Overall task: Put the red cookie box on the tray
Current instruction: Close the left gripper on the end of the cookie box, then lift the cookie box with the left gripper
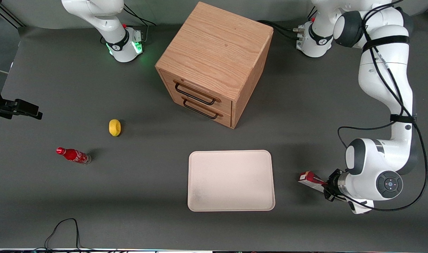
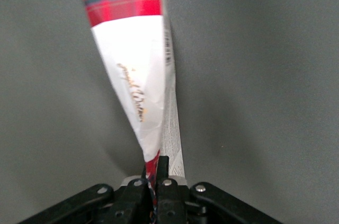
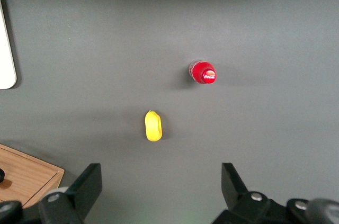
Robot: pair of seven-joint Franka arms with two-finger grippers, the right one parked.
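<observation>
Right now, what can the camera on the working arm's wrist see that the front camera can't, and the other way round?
Only the left wrist view shows the red cookie box close up: its white face with gold script, its tartan end, and the gripper shut on its narrow end.

Of the two, only the front view shows the tray, with nothing on it, beside the box, the wooden cabinet with two drawers, and the lemon and red bottle toward the parked arm's end of the table.

Both show the box held in the gripper over the grey table, not yet on the tray.

L arm bent low, wrist pointing almost straight down. Gripper (image 1: pixel 327 189) fingers (image 2: pixel 162 173) clamped tight, sth pinched betw them.
</observation>
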